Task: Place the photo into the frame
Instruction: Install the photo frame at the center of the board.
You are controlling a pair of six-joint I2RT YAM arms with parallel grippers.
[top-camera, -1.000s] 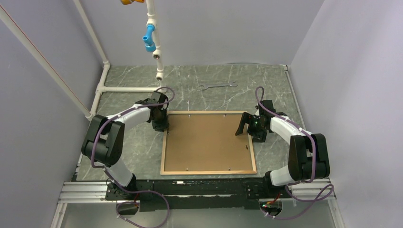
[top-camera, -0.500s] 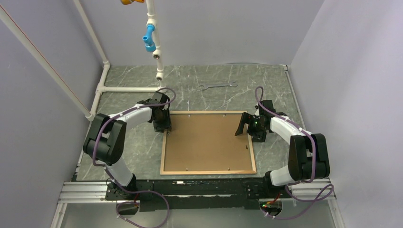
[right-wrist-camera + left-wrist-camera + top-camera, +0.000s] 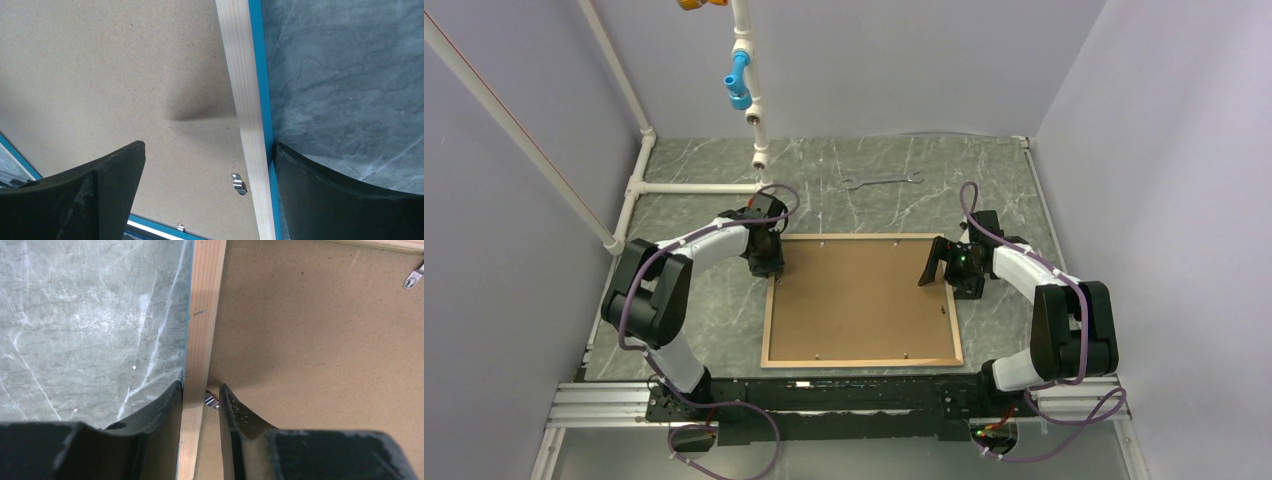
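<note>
Left wrist: frame (image 3: 201,335) inside left claw (image 3: 199,388)

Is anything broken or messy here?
Nothing looks broken or spilled. The thin tan-backed blue frame lies flat, back up, with the brown backing board inside. Only the silver wrench beyond it seems a stray.

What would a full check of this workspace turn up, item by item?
Surface: grey marbled table.
Job's things: frame lies face down, tan wood up, with a brown backing board in its opening; photo: nothing seen.
Clutter: one wrench at the far side, apart from the frame.
Tools: left tool straddles the frame's left rail, jaws narrowly apart; right tool is wide open across the right rail.
Cables: purple cables loop along both arms, none lying on the frame.
Surroundings: white pipes at the far left; plain walls on three sides.
</note>
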